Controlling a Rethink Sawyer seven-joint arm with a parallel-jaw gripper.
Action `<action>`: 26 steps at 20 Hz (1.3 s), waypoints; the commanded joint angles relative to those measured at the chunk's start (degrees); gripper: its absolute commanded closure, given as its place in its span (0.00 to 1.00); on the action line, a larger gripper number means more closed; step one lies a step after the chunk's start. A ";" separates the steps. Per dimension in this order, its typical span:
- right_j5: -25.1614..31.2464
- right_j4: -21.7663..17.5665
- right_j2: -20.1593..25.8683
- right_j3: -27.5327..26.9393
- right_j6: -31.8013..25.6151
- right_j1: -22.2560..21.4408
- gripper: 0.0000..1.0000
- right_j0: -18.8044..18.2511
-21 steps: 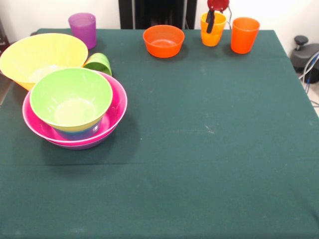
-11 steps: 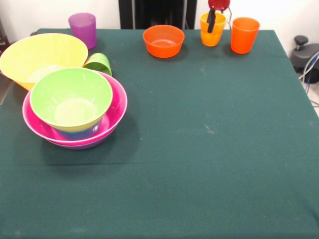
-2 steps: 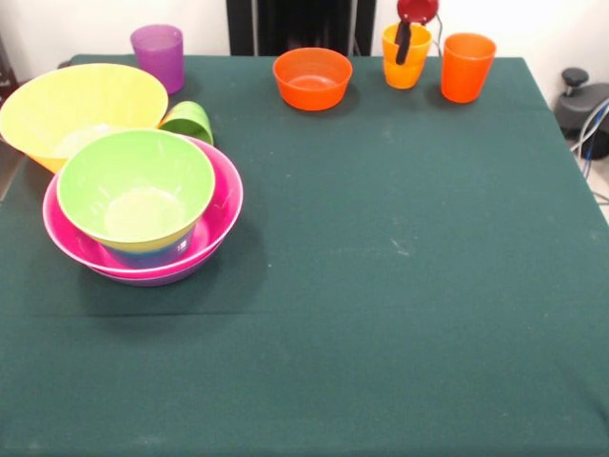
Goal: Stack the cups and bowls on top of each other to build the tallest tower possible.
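Up at the far edge of the dark green cloth-covered table, the red and black gripper hangs right at the glossy yellow-orange plastic cup, a dark finger dipping across the cup's rim. Whether it is clamped on the rim or loose, I cannot tell from this angle. Just beside that cup, to its right, stands the glossy orange plastic cup, upright and apart from it. Left of the pair sits the small glossy orange plastic bowl, open side up, on its own.

Over on the left side, here is the tower: a wide glossy pink plastic bowl nests in a glossy purple plastic bowl, only a thin purple rim showing beneath it. Inside the pink one, a strip of glossy blue plastic bowl peeks out under a yellow one and the large glossy light green plastic bowl, which sits on top, mouth up.

Behind the tower, the large glossy yellow plastic bowl leans tilted, its rim overlapping the light green bowl's edge in this view. Tucked just beside it lies the glossy light green plastic cup, tipped on its side, mouth facing the camera. The glossy purple plastic cup stands upright at the far left corner.

That makes 5 bowls in the pile and 4 cups outside it.
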 commanded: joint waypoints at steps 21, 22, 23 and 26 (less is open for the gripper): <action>0.77 3.17 5.15 -4.77 9.74 6.80 1.00 -0.49; 0.67 2.92 5.21 -4.80 9.63 6.65 1.00 -0.85; 0.79 2.99 5.10 -4.83 9.55 6.56 1.00 -0.87; 3.39 4.12 2.19 -4.60 7.66 3.69 1.00 0.20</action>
